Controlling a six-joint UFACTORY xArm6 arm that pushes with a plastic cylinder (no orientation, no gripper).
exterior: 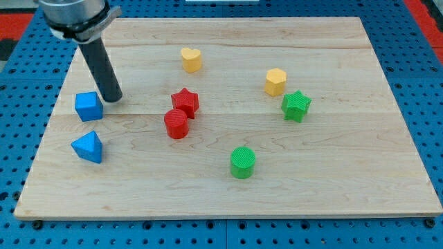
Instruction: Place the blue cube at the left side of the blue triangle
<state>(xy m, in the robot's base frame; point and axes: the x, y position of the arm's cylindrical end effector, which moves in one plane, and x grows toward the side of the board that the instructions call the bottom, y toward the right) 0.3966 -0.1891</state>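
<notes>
The blue cube (88,106) sits on the wooden board (332,166) near the view's left edge. The blue triangle (88,147) lies just below it, toward the view's bottom, with a small gap between them. My tip (113,99) rests on the board right beside the cube's upper right corner, touching or nearly touching it. The dark rod rises from there toward the view's top left.
A red star (185,102) and a red cylinder (176,124) sit together at the middle. A yellow heart (191,59) is above them. A yellow hexagon (275,81), a green star (296,106) and a green cylinder (243,162) lie to the right.
</notes>
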